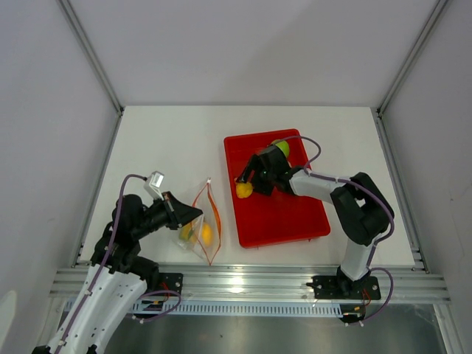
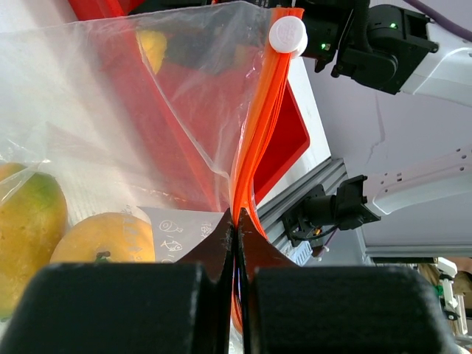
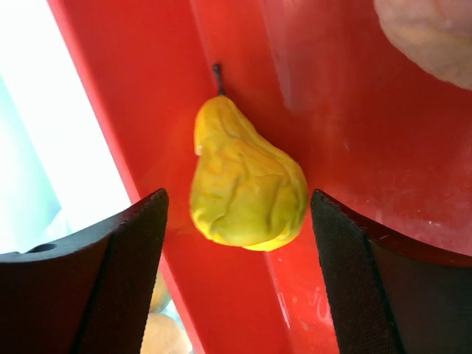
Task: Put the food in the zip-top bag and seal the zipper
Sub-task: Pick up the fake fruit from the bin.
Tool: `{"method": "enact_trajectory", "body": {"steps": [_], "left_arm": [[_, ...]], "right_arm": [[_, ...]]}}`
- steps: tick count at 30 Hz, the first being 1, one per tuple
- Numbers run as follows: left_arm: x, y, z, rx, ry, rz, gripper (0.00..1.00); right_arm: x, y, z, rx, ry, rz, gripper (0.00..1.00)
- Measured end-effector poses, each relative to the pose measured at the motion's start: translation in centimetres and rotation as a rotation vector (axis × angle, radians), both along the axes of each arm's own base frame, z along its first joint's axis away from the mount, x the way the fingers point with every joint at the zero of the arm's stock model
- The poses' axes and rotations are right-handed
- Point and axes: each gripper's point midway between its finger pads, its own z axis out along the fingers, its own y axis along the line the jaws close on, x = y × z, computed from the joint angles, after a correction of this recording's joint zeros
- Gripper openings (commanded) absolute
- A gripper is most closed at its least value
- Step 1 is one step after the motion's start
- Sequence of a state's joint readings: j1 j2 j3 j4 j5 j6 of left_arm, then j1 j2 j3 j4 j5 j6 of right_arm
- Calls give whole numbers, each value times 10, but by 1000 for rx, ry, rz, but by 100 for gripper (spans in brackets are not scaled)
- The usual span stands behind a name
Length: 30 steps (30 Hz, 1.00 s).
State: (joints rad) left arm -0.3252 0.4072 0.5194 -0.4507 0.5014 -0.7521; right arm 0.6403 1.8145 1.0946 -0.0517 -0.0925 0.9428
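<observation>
The clear zip-top bag point(image 1: 199, 221) lies left of the red tray point(image 1: 287, 214), its orange-red zipper point(image 2: 258, 125) running up to a white slider point(image 2: 287, 35). My left gripper point(image 2: 236, 221) is shut on the bag's zipper edge point(image 1: 193, 214). Inside the bag sit a yellow-green mango point(image 2: 26, 228) and an orange point(image 2: 110, 236). My right gripper point(image 3: 237, 198) is open low in the tray, with one finger on each side of the yellow pear-like piece point(image 3: 247, 192), apart from it. A green apple point(image 1: 282, 148) shows behind the right wrist. A beige piece point(image 3: 428, 37) lies in the tray.
The tray's raised left rim point(image 3: 125, 147) runs just beside the pear and my right gripper's left finger. An aluminium rail point(image 1: 243, 284) lines the table's near edge. Grey walls and metal posts point(image 1: 99, 66) enclose the white table.
</observation>
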Motion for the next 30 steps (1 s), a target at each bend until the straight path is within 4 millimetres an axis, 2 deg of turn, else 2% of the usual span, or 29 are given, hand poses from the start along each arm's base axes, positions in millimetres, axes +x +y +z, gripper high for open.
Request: {"method": "enact_trajectory", "body": {"steps": [3,5,7,11,15,18,19,22,26,30], "left_arm": [[0,0,0,0,-1,0,1],[0,0,0,0,-1,0,1],[0,0,0,0,-1,0,0],[0,0,0,0,0,0,1],[0,0,1,-1,-3,0,1],[-1,0,2,-2,-8,0,1],[-1,0,1,-2,-8,0,1],[-1,1,0,0,-3,1,1],[-1,1,0,1,-1,1,1],[-1,1,0,1,0,1,1]], "right_arm": [[-3,0,-6,1,17,0,66],[-4,1,-8,5,23,1,47],[-4,2,-7,14,22,-2,37],[-3,2,-7,17,20,-7,29],[-3,1,-7,5,17,-11,27],[-5,-5,-4,-22,7,-11,17],[-6,-7,-1,-32,-2,-11,11],[-9,-16,17,-58,-51,-3,8],[-19,-24,49,-81,-146,27,8],[-45,-18,86,-105,-278,130,8]]}}
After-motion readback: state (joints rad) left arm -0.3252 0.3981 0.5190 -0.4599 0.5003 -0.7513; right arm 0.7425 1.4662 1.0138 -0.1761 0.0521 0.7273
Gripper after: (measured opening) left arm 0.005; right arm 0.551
